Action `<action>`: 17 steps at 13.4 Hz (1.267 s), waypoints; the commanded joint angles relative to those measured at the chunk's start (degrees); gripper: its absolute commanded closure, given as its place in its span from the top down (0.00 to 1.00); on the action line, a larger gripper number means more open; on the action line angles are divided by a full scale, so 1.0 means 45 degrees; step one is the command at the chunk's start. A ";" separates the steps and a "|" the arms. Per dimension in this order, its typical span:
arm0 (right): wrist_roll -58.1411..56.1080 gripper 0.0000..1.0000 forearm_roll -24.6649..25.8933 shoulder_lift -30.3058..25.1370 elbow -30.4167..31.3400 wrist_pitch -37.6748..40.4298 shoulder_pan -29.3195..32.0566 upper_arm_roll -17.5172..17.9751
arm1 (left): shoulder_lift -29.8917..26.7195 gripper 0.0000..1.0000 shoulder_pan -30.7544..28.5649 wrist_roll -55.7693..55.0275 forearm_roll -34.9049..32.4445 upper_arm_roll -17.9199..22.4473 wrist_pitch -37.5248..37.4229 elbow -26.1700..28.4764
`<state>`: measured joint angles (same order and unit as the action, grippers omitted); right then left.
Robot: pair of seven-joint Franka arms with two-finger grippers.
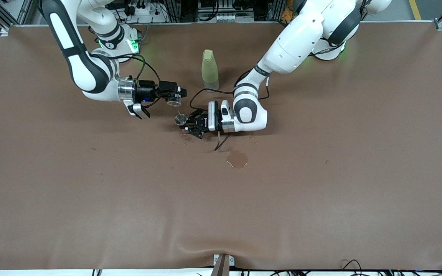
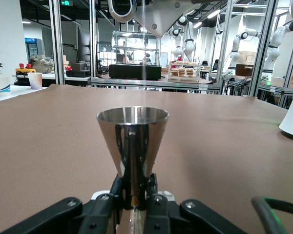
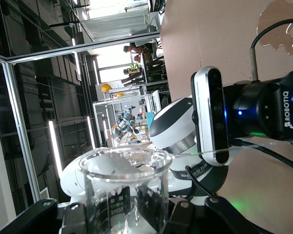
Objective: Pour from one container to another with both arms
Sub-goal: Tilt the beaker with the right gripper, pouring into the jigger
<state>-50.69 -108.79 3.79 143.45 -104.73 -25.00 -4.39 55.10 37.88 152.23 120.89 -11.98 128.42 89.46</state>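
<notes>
Cup [image 1: 174,101] hangs tipped in the right gripper [image 1: 175,95], fingers clamped on it, just above the jigger [image 1: 180,119], a thin stream falling between them. Jigger stands upright over the table [image 1: 320,191], gripped at its waist by the left gripper [image 1: 187,123]. Left wrist view alone shows the stream landing inside the rim.

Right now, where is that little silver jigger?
The metal jigger sits upright, clamped in the left pincer, just below the glass cup tilted in the right pincer.

High front view — two close wrist-cams.
</notes>
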 commanded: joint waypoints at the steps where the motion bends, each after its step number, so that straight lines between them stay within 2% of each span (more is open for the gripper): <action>1: 0.0308 0.00 -0.0218 -0.0158 -0.0081 -0.0009 0.0165 0.0116 | -0.0466 0.00 -0.0215 0.0447 0.0440 -0.0149 -0.0080 0.0511; 8: 0.1305 0.00 -0.0550 -0.0177 -0.0178 -0.0009 0.0145 0.0116 | -0.0466 0.00 -0.0235 0.0428 0.0440 -0.0149 -0.0080 0.0491; 12: -0.1520 0.00 0.0014 -0.0217 -0.0373 -0.0048 0.0126 0.0096 | -0.0447 0.00 -0.0235 0.0408 0.0459 -0.0149 -0.0080 0.0472; 15: -0.4446 0.00 0.1826 -0.0217 -0.0899 -0.0048 0.0514 0.0038 | -0.0447 0.00 -0.0254 0.0408 0.0420 -0.0130 -0.0080 0.0472; 17: -0.6596 0.00 0.3717 -0.0178 -0.1445 -0.0125 0.1408 -0.0079 | -0.0486 0.00 -0.0410 0.0389 0.0265 -0.0130 -0.0080 0.0452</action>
<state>-73.45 -98.65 3.77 139.01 -105.29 -23.16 -4.79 55.00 37.08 152.23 120.89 -12.14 128.38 89.46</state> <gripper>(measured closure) 0.837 0.793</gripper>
